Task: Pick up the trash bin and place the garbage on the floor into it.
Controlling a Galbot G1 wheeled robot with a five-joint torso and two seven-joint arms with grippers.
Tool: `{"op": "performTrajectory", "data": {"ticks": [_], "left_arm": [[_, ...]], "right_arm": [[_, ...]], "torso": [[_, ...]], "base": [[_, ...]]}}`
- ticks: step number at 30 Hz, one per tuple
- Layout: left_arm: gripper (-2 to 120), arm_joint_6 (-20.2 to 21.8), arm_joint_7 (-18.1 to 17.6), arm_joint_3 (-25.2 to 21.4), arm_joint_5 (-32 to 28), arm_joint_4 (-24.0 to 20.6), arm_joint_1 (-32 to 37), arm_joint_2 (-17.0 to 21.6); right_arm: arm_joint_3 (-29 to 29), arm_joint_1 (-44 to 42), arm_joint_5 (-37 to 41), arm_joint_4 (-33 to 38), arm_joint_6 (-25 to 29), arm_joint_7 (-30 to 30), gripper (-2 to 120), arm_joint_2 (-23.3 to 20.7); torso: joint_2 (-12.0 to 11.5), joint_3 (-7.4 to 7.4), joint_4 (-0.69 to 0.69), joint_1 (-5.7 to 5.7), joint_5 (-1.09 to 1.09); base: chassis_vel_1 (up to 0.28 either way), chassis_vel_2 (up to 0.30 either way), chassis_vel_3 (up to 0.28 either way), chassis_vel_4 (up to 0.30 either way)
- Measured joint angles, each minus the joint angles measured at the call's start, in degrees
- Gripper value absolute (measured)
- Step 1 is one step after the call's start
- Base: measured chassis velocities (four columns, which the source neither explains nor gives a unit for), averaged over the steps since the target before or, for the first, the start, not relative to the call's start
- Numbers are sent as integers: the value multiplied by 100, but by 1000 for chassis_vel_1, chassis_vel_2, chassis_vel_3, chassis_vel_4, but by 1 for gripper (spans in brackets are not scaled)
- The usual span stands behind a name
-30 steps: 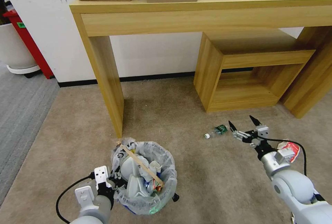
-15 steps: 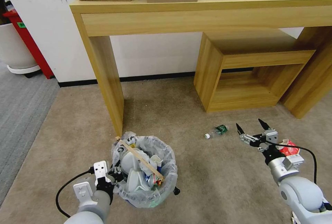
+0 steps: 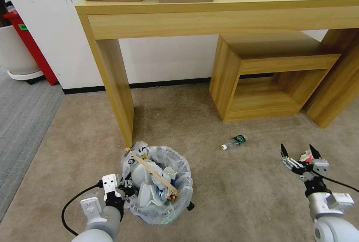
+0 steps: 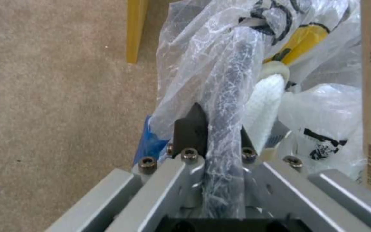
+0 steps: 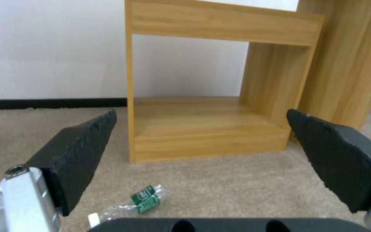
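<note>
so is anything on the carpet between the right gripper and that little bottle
Nothing visible. The right gripper is open above bare carpet, and the bottle lies ahead of it toward the robot's left, with only open floor between them. A red packet sits just behind the fingers, not in the path.

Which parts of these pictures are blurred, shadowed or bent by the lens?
Head view: the desk edges bow slightly from the wide lens; a soft shadow lies on the floor beneath. Left wrist view: the trash bin rim and bag are close and soft. Right wrist view: the near fingers look blurred, and the bottle is a little soft.
</note>
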Motion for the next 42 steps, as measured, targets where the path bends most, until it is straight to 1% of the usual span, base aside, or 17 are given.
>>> {"op": "performTrajectory", "data": {"ticks": [2, 12, 27, 32, 38, 41, 42], "left_arm": [[0, -12, -2, 59, 44, 23, 0, -9], [0, -53, -4, 77, 46, -8, 77, -10], [0, -71, -21, 141, 188, -52, 177, -41], [0, -73, -12, 189, 238, -51, 209, -76], [0, -74, -12, 206, 234, -52, 219, -77], [0, -81, -38, 204, 193, -67, 215, -59], [0, -81, -38, 204, 193, -67, 215, -59]], "right_arm": [[37, -47, -92, 0, 49, -54, 100, 87], [-24, -101, -245, -1, 89, -67, 100, 195], [-48, -137, -368, -62, 218, -87, 100, 265], [-28, -138, -348, -69, 225, -73, 100, 243], [-26, -62, -468, -173, 270, 104, 100, 237], [-47, 43, -622, -263, 322, 442, 100, 238], [-47, 43, -622, -263, 322, 442, 100, 238]], "torso": [[0, 0, 1, 0, -1], [0, 0, 1, 0, -1], [0, 0, 0, 0, 0], [0, 0, -2, 0, 0], [0, 0, -1, 0, 0], [0, 0, 1, 0, 0], [0, 0, 1, 0, 0]], "base": [[0, 0, 0, 0], [-23, -19, -19, -19], [-94, -88, -100, -97], [-122, -128, -118, -112], [-68, -79, -46, -59], [0, 0, 0, 0], [0, 0, 0, 0]]}}
